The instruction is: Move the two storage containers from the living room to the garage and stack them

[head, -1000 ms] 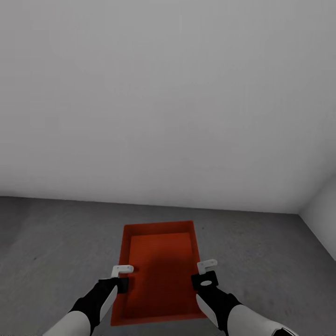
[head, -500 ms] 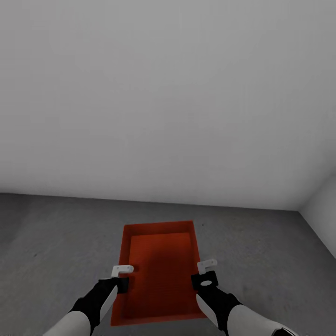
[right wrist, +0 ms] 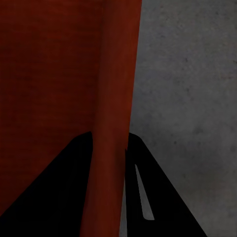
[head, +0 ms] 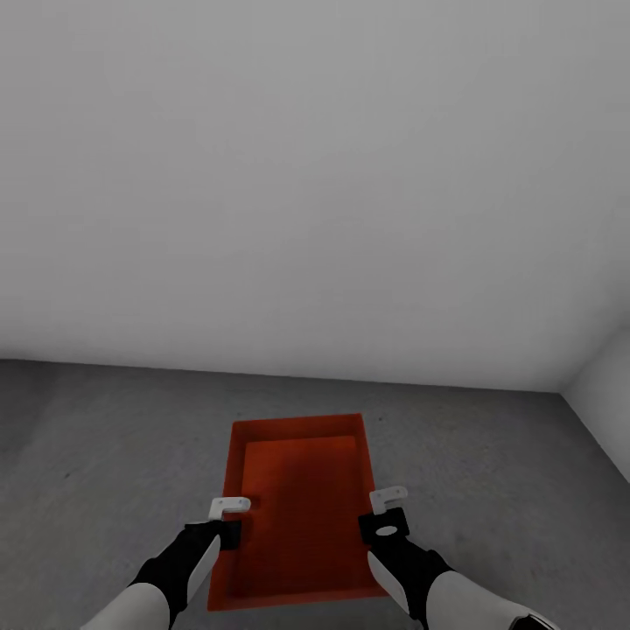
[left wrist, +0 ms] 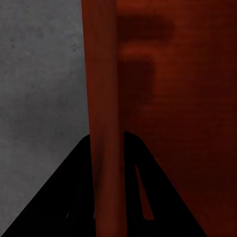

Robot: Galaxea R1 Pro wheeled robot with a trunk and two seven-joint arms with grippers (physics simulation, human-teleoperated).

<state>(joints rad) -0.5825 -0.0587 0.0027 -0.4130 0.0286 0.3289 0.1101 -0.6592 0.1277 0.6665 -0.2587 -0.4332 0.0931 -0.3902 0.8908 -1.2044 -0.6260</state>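
so we're in the garage here, plain pale wall (head: 315, 175) up ahead and the rough dark grey floor (head: 105, 437) below it, with a corner of the room off to the right. one orange-red bin (head: 297, 499) sits lengthwise in front of the robot, open side up, nothing inside it. can't really tell from the head view if it's resting on the concrete or hanging just above it.

both arms are on it. the left pincer (head: 229, 518) is at the left long wall of the bin, and the right pincer (head: 387, 512) is at the right long wall, both roughly halfway along toward the near end.

the left wrist camera shows the bin's rim (left wrist: 104, 98) running straight between the two dark fingers (left wrist: 64, 197), so that pincer is clamped narrow on the wall. same deal on the right wrist camera, rim (right wrist: 116, 98) pinched between the fingers (right wrist: 153, 197), with grey floor on the outside and the red inside of the bin on the other side.
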